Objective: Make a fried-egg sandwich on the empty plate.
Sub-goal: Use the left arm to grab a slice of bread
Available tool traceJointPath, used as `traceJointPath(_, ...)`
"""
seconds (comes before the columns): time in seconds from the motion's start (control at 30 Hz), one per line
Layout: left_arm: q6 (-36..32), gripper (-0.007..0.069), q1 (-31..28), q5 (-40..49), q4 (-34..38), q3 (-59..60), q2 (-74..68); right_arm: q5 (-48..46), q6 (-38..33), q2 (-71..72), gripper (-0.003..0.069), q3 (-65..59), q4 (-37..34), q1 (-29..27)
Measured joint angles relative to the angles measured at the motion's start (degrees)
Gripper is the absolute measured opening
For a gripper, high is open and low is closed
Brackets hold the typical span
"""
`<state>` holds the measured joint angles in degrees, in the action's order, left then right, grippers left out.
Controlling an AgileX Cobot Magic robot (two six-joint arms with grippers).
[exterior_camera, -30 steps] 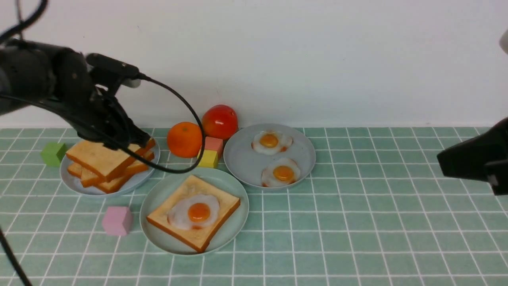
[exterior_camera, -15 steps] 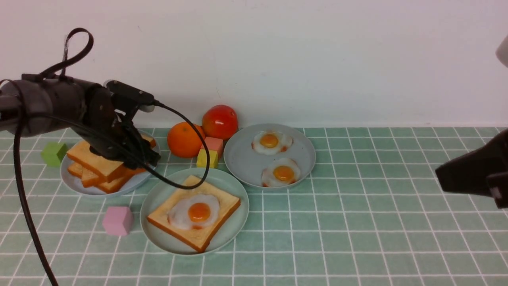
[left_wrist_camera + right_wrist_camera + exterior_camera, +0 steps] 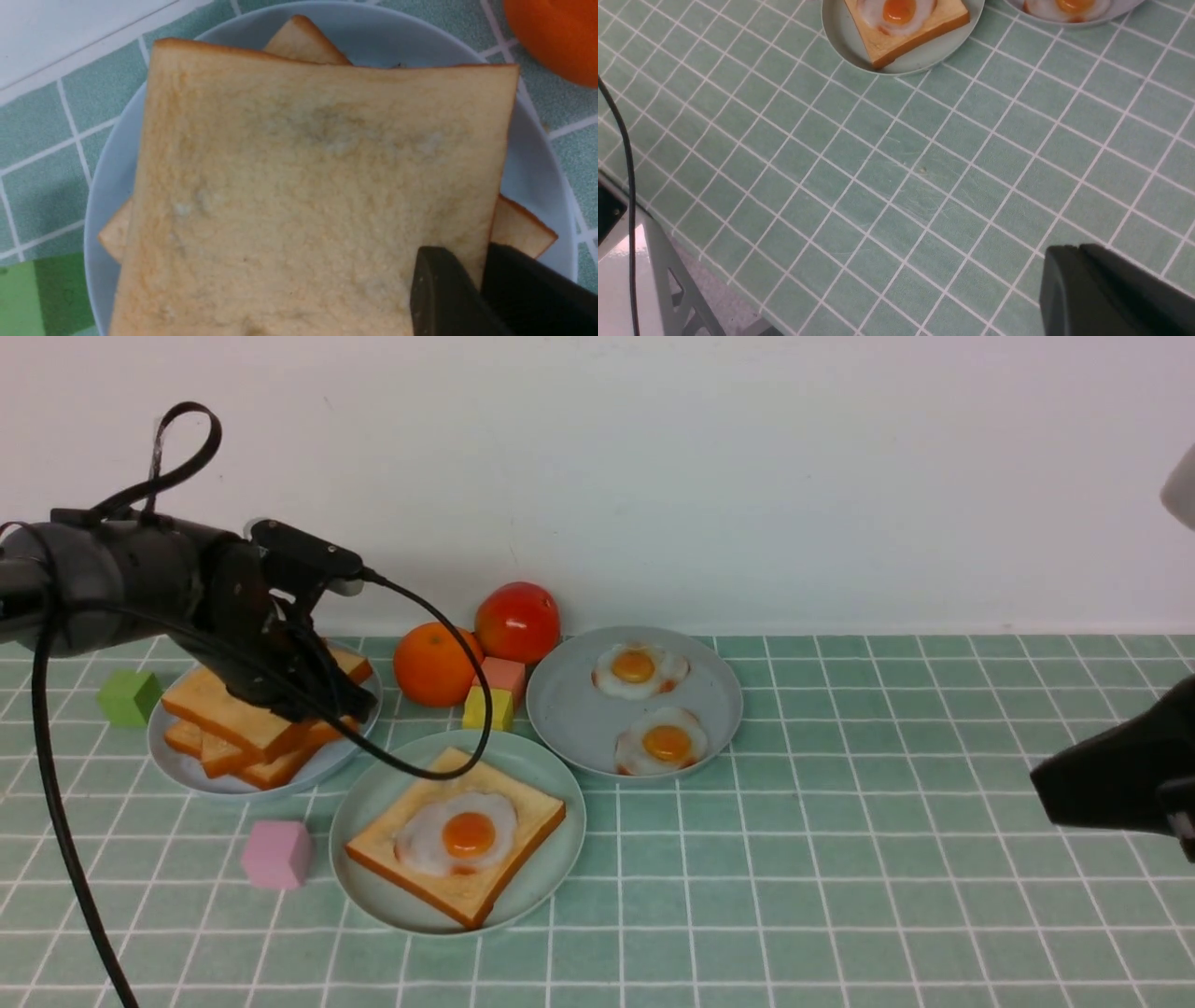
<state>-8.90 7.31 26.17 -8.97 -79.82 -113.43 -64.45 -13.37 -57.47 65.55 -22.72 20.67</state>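
The mint-green plate [image 3: 369,803] sits front centre and carries one toast slice [image 3: 532,817] with a fried egg [image 3: 462,835] on top. It also shows in the right wrist view [image 3: 840,32]. A stack of toast slices lies on a grey-blue plate [image 3: 187,770] at the left. My left gripper [image 3: 327,702] is closing on the near right corner of the top slice [image 3: 219,709]. In the left wrist view [image 3: 481,280], one finger lies on the slice [image 3: 299,186] and the other at its edge. My right gripper [image 3: 1046,784] is shut and empty above the table at the right.
A second grey-blue plate [image 3: 569,709] holds two fried eggs. An orange [image 3: 432,663], a tomato [image 3: 516,621] and red and yellow cubes [image 3: 493,695] stand between the plates. A green cube [image 3: 126,695] and a pink cube [image 3: 275,852] lie at the left.
My left arm came down onto the toast stack and began closing on the top slice's corner. The slice and its plate shifted slightly right. My right gripper sank a little.
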Motion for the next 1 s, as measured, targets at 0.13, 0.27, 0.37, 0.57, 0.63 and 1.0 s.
traceJointPath(0.13, 0.0, 0.0241, 0.0, 0.3, 0.1, 0.0, 2.0, -0.2, 0.0, 0.0, 0.004, 0.0, 0.0, 0.0)
traceJointPath(0.27, 0.0, 0.0323, 0.0, 0.0, -0.1, 0.0, 3.7, -0.1, 0.0, 0.0, 0.0041, 0.0, 0.0, 0.0)
traceJointPath(0.37, 0.0, 0.0347, 0.0, -0.8, -1.0, 0.0, 3.5, 0.3, 0.0, 0.0, 0.0043, 0.0, 0.0, 0.0)
traceJointPath(0.57, 0.0, 0.0358, 0.0, -1.6, -1.6, 0.0, -1.3, 0.4, 0.0, 0.0, 0.005, 0.0, -0.1, 0.0)
traceJointPath(0.63, 0.0, 0.0359, 0.0, -2.1, -2.0, -0.1, -2.2, 0.4, 0.0, 0.0, 0.005, 0.0, -0.1, 0.0)
traceJointPath(1.0, 0.0, 0.0093, 0.0, -1.1, -2.5, -0.7, -2.3, 0.3, -1.5, 0.2, 0.0059, 0.0, -2.6, 0.0)
